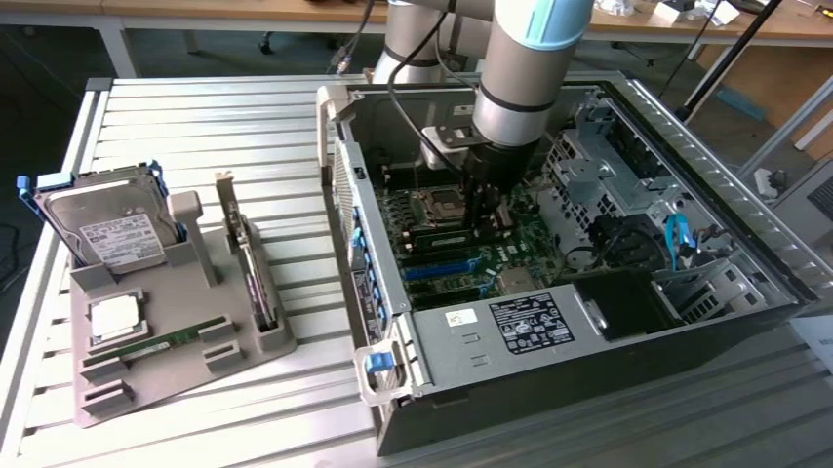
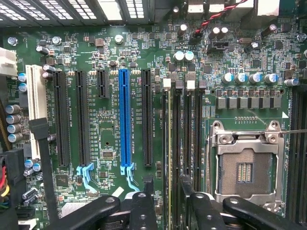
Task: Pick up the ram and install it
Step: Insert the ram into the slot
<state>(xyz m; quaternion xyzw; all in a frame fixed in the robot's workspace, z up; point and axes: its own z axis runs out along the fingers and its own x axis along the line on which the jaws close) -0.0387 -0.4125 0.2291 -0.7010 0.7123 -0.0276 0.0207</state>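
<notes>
A ram stick (image 2: 169,139) stands on edge in the memory slot nearest the long black expansion slots of the motherboard (image 2: 110,139); I see its thin greenish top edge. My gripper (image 2: 168,191) hangs just above it, open, one black finger (image 2: 144,211) on each side and not touching the stick. From the exterior view the gripper (image 1: 485,226) reaches down into the open computer case (image 1: 729,205), over the memory slots beside the processor socket (image 1: 436,203). A second green ram stick (image 1: 159,341) lies in the grey holder (image 1: 170,390) at the exterior view's left.
The holder also carries a hard drive (image 1: 111,229), a square silver processor (image 1: 115,317) and an upright expansion card (image 1: 248,263). Close to the gripper are the empty processor socket (image 2: 244,167), a blue slot (image 2: 124,120), capacitors and cables. The case walls enclose the arm.
</notes>
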